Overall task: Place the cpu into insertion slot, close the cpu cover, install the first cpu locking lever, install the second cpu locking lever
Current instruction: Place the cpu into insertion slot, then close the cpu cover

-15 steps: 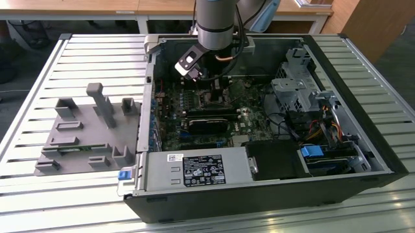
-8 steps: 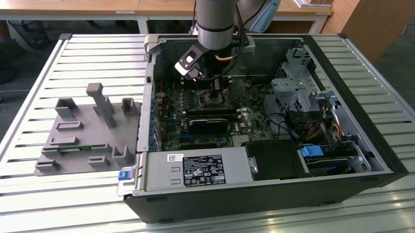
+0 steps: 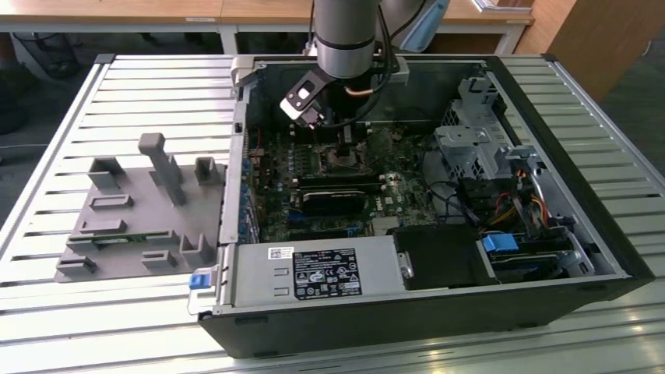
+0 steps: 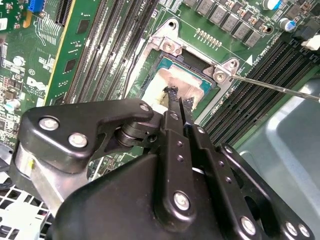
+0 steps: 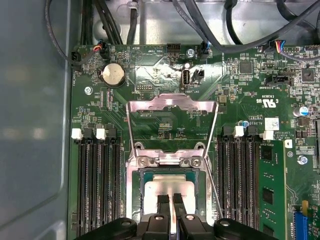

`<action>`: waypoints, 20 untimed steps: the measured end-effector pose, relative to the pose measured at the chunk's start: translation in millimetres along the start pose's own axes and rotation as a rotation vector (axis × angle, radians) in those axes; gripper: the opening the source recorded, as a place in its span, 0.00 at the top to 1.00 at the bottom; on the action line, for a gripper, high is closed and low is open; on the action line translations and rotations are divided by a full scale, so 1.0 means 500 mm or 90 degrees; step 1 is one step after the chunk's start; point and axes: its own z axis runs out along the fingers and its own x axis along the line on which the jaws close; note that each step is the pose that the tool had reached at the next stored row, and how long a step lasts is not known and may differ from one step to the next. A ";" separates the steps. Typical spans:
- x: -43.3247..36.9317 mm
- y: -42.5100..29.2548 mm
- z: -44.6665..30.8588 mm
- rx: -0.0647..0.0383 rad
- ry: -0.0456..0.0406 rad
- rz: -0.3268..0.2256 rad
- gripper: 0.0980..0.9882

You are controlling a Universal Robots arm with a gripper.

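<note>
The cpu (image 5: pixel 170 186) lies flat in the insertion slot (image 5: pixel 137 192), its silvery face smeared pale; it shows in both wrist views (image 4: pixel 175 82). The cpu cover (image 5: pixel 172 106) stands swung open behind the slot, hinged at two screws, with green board showing through its window. A thin wire locking lever (image 5: pixel 213 187) slants free along one side of the slot (image 4: pixel 272 88). My gripper (image 5: pixel 171 200) hovers just above the cpu's face with its black fingertips (image 4: pixel 172 97) drawn together and nothing between them. In the exterior view the gripper (image 3: pixel 348 140) reaches down into the open computer case.
Long black memory slots (image 5: pixel 97 185) flank the slot on both sides. The case's grey wall (image 5: pixel 35 125) is close by. Cables (image 3: pixel 525 206), a drive cage (image 3: pixel 473 148) and a labelled metal box (image 3: pixel 317 273) crowd the case. A grey fixture (image 3: pixel 140 210) sits on the slatted table at the exterior view's left.
</note>
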 end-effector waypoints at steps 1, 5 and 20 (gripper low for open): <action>0.000 0.000 -0.001 0.000 -0.0002 0.000 0.92; 0.000 0.000 -0.001 0.000 -0.0001 0.000 0.92; 0.000 0.001 -0.014 0.001 0.0002 0.001 0.92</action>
